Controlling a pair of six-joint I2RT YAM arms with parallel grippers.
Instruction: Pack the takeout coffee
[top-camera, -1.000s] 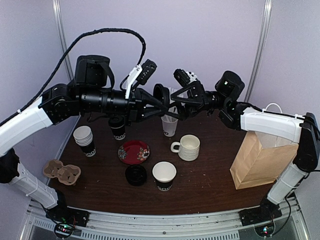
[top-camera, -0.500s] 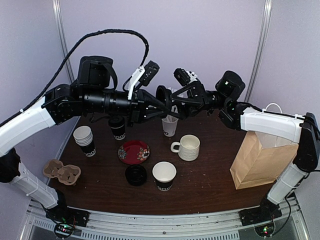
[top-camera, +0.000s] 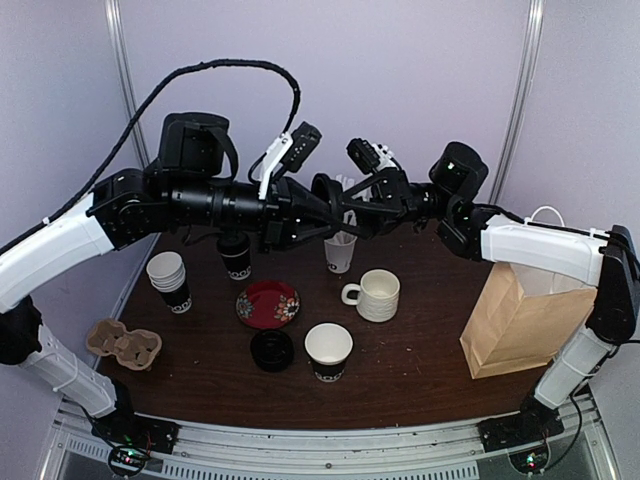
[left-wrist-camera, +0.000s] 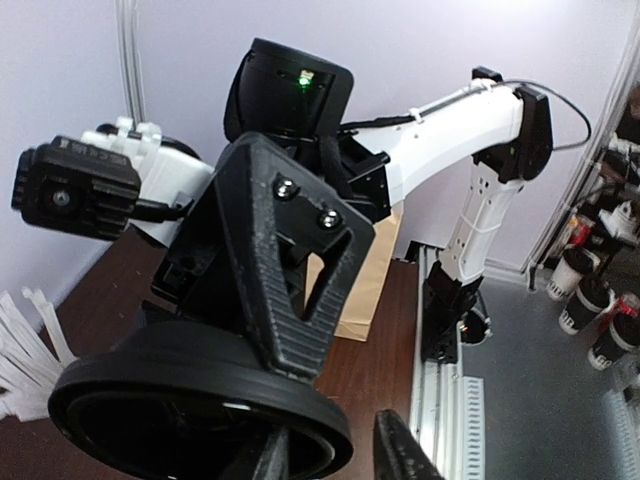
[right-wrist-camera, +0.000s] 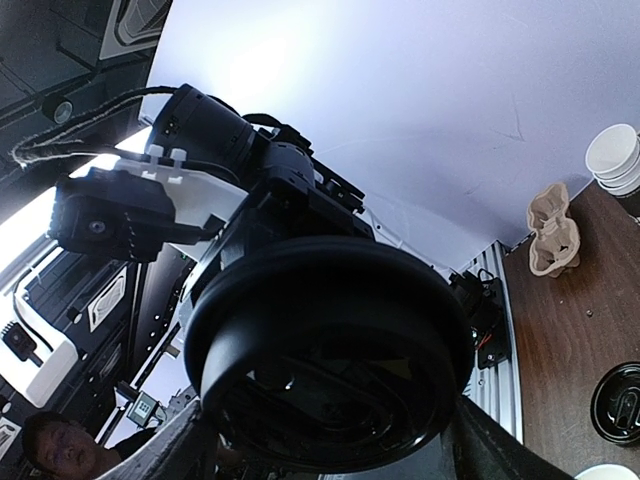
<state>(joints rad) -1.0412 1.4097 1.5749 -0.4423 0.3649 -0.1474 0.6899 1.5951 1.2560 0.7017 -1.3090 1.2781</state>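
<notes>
A black lid (top-camera: 325, 192) hangs in the air above the table, between my two grippers. My right gripper (top-camera: 347, 200) grips it across its width, one finger (right-wrist-camera: 185, 450) on each side of the lid (right-wrist-camera: 330, 360). My left gripper (left-wrist-camera: 335, 445) straddles the lid's rim (left-wrist-camera: 190, 400); the outer finger (left-wrist-camera: 395, 445) stands apart from it, open. An uncovered takeout coffee cup (top-camera: 328, 351) stands at the front centre of the table, with a second black lid (top-camera: 271, 350) beside it. Another cup (top-camera: 235, 256) stands under my left arm.
A brown paper bag (top-camera: 518, 320) stands at the right. A cream mug (top-camera: 376, 295), a cup of straws (top-camera: 340, 250) and a red plate (top-camera: 267, 303) sit mid-table. Stacked cups (top-camera: 170, 278) and a cardboard cup holder (top-camera: 123, 343) are at the left.
My right gripper's fingers have closed in on the lid. My left gripper's fingers have spread apart off the rim. Both arms stay almost in place.
</notes>
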